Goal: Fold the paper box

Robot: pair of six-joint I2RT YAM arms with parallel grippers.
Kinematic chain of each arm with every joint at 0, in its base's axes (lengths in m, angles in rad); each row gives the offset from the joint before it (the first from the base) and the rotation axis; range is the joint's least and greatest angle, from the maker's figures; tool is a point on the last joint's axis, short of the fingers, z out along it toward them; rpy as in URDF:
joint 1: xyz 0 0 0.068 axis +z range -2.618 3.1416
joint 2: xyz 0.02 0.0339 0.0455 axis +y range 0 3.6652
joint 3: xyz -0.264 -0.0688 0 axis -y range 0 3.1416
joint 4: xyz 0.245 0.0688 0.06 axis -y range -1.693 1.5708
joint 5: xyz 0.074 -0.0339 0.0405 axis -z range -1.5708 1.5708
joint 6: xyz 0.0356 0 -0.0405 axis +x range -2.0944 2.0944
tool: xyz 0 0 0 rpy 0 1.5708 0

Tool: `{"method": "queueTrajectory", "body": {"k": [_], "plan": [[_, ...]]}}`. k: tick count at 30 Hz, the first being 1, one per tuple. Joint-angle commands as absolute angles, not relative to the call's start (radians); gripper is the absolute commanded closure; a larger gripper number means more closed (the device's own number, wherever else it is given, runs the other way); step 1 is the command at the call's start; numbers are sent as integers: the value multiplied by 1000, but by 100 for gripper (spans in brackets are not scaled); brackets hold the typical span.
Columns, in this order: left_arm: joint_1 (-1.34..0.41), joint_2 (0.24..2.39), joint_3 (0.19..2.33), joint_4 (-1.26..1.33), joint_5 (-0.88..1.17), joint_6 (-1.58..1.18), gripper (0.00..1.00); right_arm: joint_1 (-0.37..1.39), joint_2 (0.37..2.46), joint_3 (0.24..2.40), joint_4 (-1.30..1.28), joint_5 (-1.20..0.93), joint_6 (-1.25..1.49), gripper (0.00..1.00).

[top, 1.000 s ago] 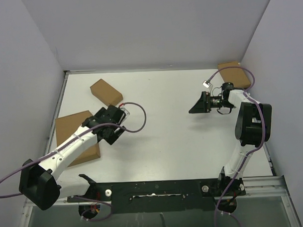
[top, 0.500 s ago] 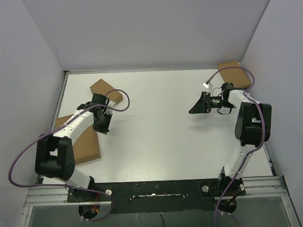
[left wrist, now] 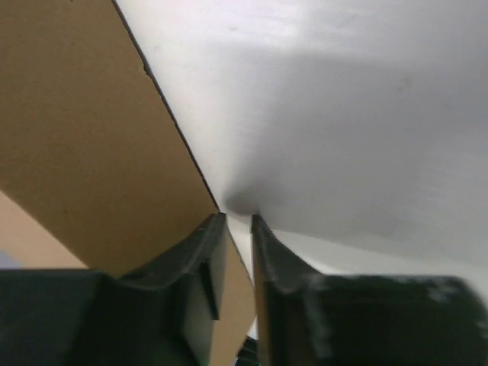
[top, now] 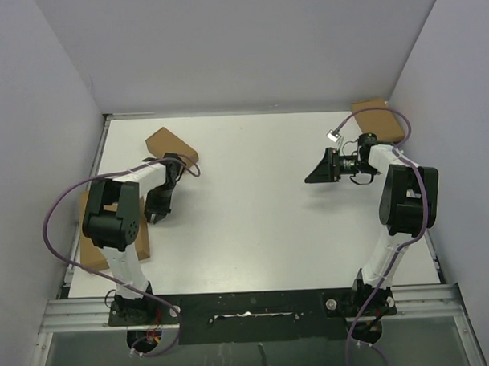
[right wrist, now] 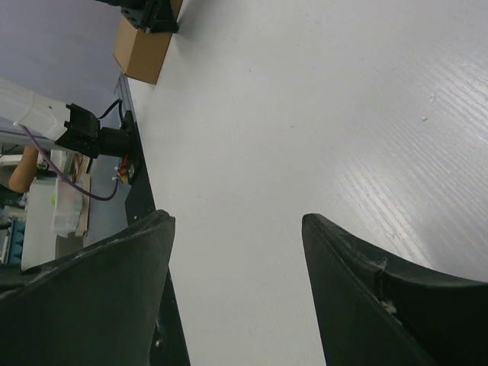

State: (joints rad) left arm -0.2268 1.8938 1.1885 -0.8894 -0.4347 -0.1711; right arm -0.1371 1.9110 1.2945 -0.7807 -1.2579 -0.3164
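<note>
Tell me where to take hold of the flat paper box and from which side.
Pinch the paper box by its long edge facing the middle of the table, probably coming in low from that side with the left gripper, now at that edge. It lies flat, so only an edge fits between fingers.

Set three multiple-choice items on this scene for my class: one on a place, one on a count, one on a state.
1. Where does the paper box lie? A. far right corner B. left edge C. centre
2. How many brown cardboard pieces show from above? A. two B. three C. five
3. The right gripper is: A. open, empty B. shut on cardboard C. out of view
Key: B, it hugs the left rim; B, paper box plus two small boxes; A, bare table shows between its fingers.
</note>
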Motion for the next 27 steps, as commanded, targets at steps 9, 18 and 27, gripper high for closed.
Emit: {"method": "queueTrajectory", "body": {"k": [9,18,27], "plan": [[-321,1504,1203,-763,-171,-162,43,-127,1769,1316,-798,-1122,-451,32],[-323,1105,980,-259,301,-305,4,-110,1412,1268,-684,-859,-607,13],[-276,956,1065,-217,341,-340,2,-145,1260,1546,-687,-672,-347,2]]}}
